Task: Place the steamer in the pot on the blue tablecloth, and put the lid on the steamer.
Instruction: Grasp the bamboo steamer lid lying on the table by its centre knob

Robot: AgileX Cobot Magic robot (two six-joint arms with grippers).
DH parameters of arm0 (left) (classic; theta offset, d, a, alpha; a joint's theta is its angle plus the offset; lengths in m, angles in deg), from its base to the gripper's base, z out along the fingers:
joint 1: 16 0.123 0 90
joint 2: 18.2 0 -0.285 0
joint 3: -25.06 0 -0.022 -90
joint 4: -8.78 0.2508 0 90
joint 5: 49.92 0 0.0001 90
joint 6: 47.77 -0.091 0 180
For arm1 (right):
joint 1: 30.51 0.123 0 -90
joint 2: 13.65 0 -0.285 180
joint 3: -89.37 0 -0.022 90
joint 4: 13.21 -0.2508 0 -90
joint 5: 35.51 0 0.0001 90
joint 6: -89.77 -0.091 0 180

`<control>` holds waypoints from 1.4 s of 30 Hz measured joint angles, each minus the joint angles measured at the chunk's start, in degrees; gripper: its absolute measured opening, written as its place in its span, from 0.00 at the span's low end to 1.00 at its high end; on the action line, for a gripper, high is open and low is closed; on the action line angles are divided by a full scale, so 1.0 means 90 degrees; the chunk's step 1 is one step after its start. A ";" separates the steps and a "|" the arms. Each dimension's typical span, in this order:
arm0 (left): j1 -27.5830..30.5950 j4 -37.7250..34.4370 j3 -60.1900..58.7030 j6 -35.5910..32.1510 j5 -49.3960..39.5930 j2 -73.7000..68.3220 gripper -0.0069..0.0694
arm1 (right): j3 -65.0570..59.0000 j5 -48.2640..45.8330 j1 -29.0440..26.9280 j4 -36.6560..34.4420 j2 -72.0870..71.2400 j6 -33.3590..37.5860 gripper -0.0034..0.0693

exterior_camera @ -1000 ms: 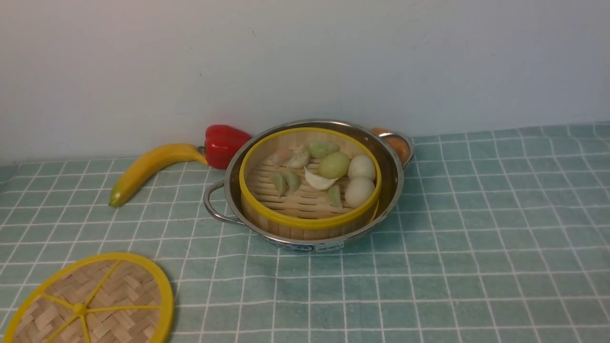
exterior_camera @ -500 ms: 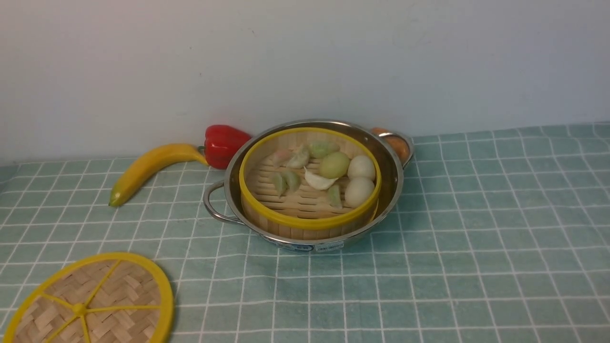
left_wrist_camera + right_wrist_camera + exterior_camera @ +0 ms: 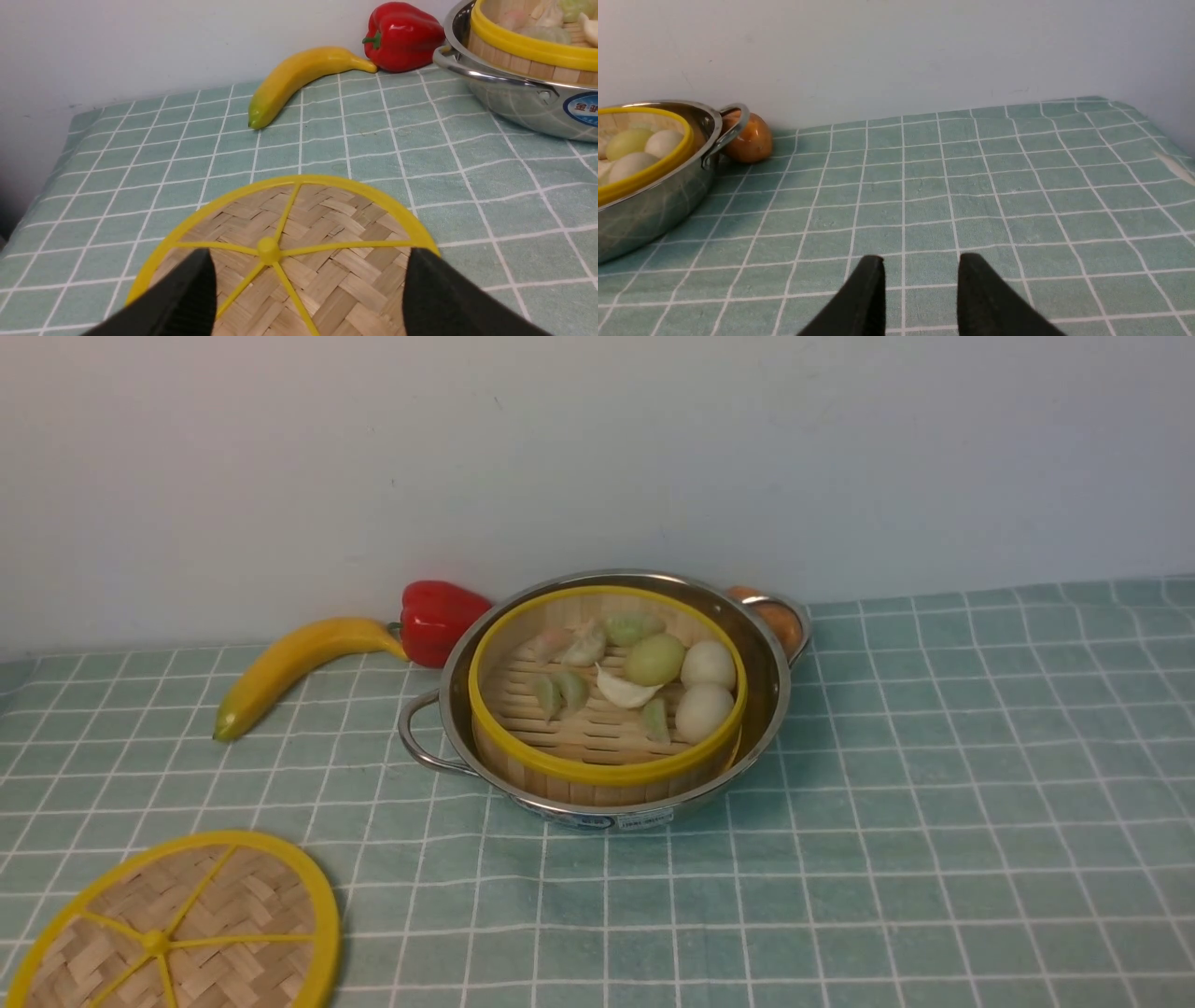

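While steamer (image 3: pixel 607 773) sits in pot (image 3: pixel 767 695), left claw (image 3: pixel 308 254) gapes toward lid (image 3: pixel 341 284); right claw (image 3: pixel 920 257) parted, empty.

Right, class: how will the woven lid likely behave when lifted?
The lid looks thin and woven, probably light. Its yellow rim and spokes suggest it is stiff. Lying flat on the cloth, its edge may be awkward to catch.

Steamer (image 3: pixel 607 772) sits in pot (image 3: pixel 769 695); lid (image 3: pixel 215 905) lies apart.
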 joint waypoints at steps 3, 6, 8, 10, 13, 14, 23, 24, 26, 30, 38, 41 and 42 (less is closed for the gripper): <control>0.0000 0.0142 0.0000 -0.0228 0.0101 0.0000 0.74 | 0.0000 0.0000 0.0000 0.0000 0.0000 0.0000 0.38; 0.0000 0.0176 0.0000 -0.0335 0.0510 0.0000 0.74 | 0.0000 0.0000 0.0000 0.0000 0.0000 0.0000 0.38; 0.0000 0.0181 0.0000 -0.0344 0.0693 0.0000 0.74 | 0.0000 0.0000 0.0000 0.0000 0.0000 0.0000 0.38; 0.0000 0.0181 0.0000 -0.0351 0.0829 0.0000 0.74 | 0.0000 0.0000 0.0000 0.0000 0.0000 0.0000 0.38; 0.0000 0.0181 0.0000 -0.0351 0.0879 0.0000 0.74 | 0.0000 0.0000 0.0000 0.0000 0.0000 0.0000 0.38; 0.0000 0.0167 0.0000 -0.0342 0.0914 0.0000 0.74 | 0.0000 0.0000 0.0000 0.0000 0.0000 0.0000 0.38; 0.0000 -0.2909 0.0000 0.1113 0.1180 0.0000 0.74 | 0.0000 0.0000 0.0000 0.0000 0.0000 0.0000 0.38; 0.0000 -0.3206 0.0000 0.1166 0.1289 0.0000 0.74 | 0.0000 0.0000 0.0000 0.0000 0.0000 0.0000 0.38; 0.0000 -0.3656 0.0000 0.1224 0.1475 0.0000 0.74 | 0.0000 0.0000 0.0000 0.0000 0.0000 0.0000 0.38; 0.0000 -0.4492 0.0000 0.1310 0.1832 0.0000 0.74 | 0.0000 0.0000 0.0000 0.0000 0.0000 0.0000 0.38; 0.0000 -0.4958 0.0325 0.1281 0.1820 0.0000 0.74 | 0.0000 0.0000 0.0000 0.0000 0.0000 0.0000 0.38; 0.0000 -0.4811 0.0784 0.1063 0.1387 0.0006 0.74 | 0.0000 0.0000 0.0000 0.0000 0.0000 0.0000 0.38; 0.0000 -0.4795 0.0928 0.1008 0.1224 0.0006 0.74 | 0.0000 0.0000 0.0000 0.0000 0.0000 0.0000 0.38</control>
